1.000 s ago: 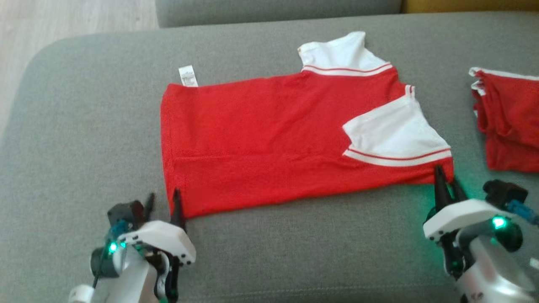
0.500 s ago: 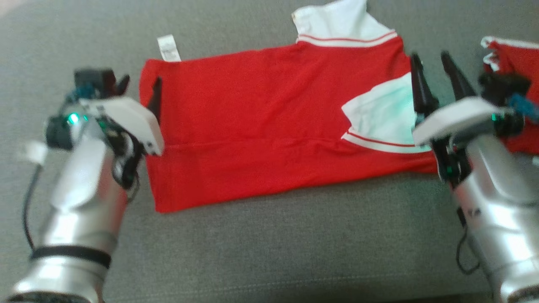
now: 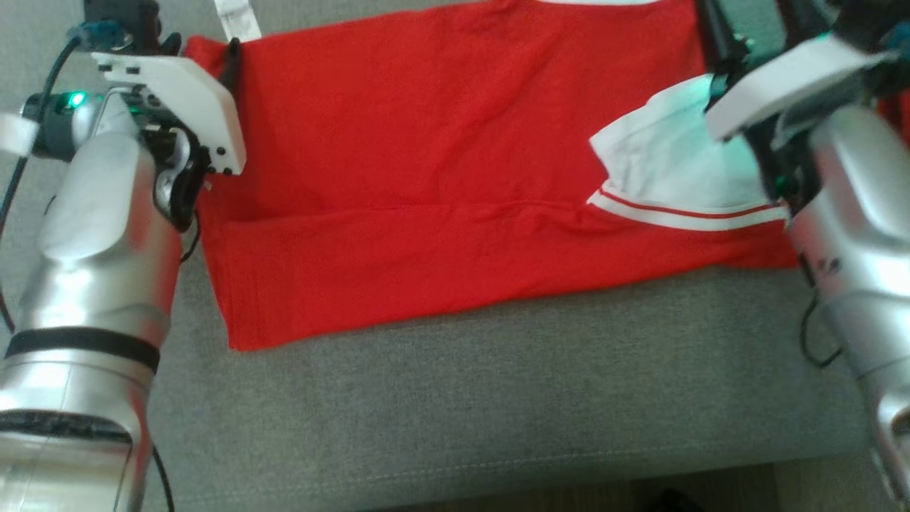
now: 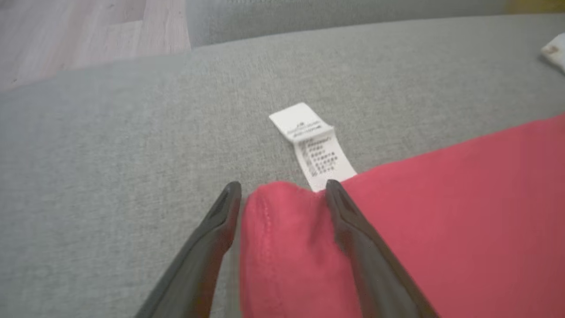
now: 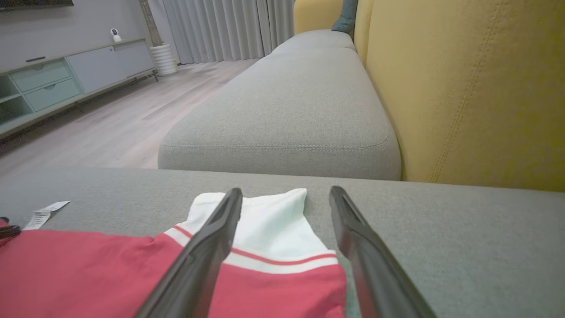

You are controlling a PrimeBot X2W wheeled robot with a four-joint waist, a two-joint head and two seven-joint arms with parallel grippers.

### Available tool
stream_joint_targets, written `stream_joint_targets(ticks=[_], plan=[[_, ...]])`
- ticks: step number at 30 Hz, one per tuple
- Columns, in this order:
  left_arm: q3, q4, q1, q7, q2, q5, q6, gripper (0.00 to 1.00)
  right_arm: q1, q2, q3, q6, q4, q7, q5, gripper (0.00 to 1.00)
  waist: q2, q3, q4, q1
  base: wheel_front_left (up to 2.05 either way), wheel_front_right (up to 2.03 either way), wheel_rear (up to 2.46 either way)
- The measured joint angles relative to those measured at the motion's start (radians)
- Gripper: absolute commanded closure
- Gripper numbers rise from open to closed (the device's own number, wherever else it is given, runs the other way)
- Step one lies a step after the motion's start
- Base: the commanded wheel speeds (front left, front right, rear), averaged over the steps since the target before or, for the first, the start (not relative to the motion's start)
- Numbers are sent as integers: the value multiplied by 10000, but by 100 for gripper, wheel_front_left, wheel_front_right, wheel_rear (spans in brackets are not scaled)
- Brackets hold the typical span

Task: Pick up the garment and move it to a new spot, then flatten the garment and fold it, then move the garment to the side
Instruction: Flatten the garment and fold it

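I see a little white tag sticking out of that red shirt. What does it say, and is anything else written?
White fabric tag at the corner of the red and white shirt: rows of small dark print, too blurred to read.
No other writing is legible.

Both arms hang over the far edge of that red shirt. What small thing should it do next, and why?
Probably lower and close both jaws on the garment at its far corners. The left jaws stand open astride the red corner by the care label; the right jaws stand open over the white sleeve. Neither grips cloth yet.
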Motion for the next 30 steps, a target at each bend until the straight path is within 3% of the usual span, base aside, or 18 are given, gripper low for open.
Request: stream_joint_targets(ticks=[7, 8, 9, 10, 22, 30], plan=[[-134, 309, -449, 188, -418, 23, 35, 0, -1043, -499, 309, 0, 589, 268, -104, 0, 0, 347, 429, 0, 0, 0, 0], [-146, 339, -480, 192, -481, 21, 31, 5, -1179, -556, 382, 0, 721, 362, -213, 0, 0, 367, 502, 0, 0, 0, 0], [-182, 374, -511, 209, -568, 21, -6, 60, -1332, -608, 439, 0, 882, 516, -305, 0, 0, 390, 582, 0, 0, 0, 0], [-203, 401, -550, 234, -648, -29, -56, 100, -1498, -646, 500, 0, 1053, 650, -391, 0, 0, 418, 660, 0, 0, 0, 0], [-782, 364, -1177, -267, -1569, -261, -403, 100, -3610, -984, 520, 0, 3762, 2243, -1492, 0, 0, 1102, 1894, 0, 0, 0, 0], [-1281, 276, -1431, -702, -1822, -773, -499, 100, -4441, -1066, 343, 0, 5014, 2667, -2161, 0, 0, 1553, 2627, 0, 0, 0, 0]])
